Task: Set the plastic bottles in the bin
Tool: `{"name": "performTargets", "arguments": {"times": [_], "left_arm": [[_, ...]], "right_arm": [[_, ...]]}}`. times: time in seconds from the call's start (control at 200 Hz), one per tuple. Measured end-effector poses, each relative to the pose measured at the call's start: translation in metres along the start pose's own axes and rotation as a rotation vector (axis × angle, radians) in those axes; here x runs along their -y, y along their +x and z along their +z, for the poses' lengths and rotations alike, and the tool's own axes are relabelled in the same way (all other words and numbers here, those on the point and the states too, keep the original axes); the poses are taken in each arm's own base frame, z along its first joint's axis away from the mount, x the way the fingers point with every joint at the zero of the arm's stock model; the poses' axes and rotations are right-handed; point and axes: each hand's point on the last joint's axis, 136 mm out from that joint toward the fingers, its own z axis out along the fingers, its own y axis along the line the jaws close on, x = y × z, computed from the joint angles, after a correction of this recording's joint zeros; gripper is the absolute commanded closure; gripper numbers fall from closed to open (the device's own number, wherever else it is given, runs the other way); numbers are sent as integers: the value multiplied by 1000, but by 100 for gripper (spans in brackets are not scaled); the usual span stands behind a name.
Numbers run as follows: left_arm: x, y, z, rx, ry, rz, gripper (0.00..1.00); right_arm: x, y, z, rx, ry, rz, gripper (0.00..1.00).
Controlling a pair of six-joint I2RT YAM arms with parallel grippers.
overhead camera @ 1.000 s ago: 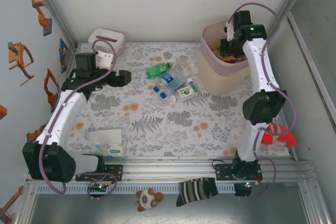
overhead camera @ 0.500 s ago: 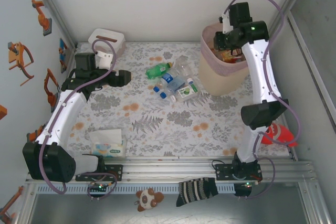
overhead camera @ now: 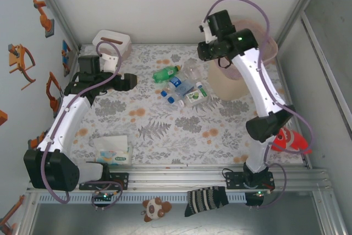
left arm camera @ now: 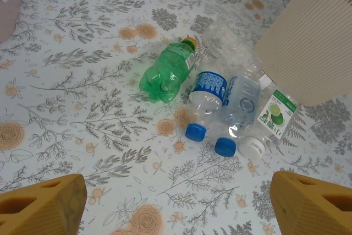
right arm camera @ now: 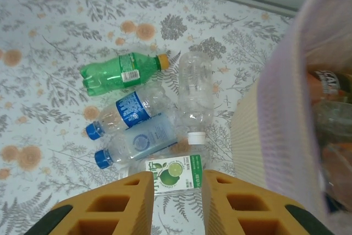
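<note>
Five plastic bottles lie on their sides in a cluster on the white floral-print tablecloth (overhead camera: 165,130), just left of the tall beige ribbed bin (left arm camera: 308,42) with a translucent pink liner.

Cluster:
- green bottle with orange cap (left arm camera: 168,72), leftmost
- clear bottle with dark blue label and blue cap (left arm camera: 206,92), touching the next one
- clear bottle with pale blue label and blue cap (left arm camera: 240,105)
- clear bottle with lime-print label and white cap (left arm camera: 273,116), nearest the bin's foot
- clear unlabelled bottle with white cap (right arm camera: 195,92), on the far side

Bottles inside the bin (right arm camera: 330,114) show past the liner's rim; the count is not readable.

Left gripper (left arm camera: 176,207): orange fingers spread wide, nothing between them. It hangs over the cloth, well left of the cluster.

Right gripper (right arm camera: 177,202): fingers a narrow gap apart, empty. It sits high over the cluster beside the bin's rim, and the lime-print label shows through the gap.
</note>
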Motion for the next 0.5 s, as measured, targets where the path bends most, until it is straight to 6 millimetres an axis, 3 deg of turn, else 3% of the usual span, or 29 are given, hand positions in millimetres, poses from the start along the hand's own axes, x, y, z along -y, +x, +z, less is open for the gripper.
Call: {"name": "performTargets", "arguments": {"times": [0.24, 0.501], "left_arm": [[0, 0, 0, 0, 0, 0, 14], [0, 0, 0, 0, 0, 0, 14]], "right_arm": [[-17, 12, 88, -92, 35, -71, 69], [-10, 13, 166, -102, 111, -144, 62]]}}
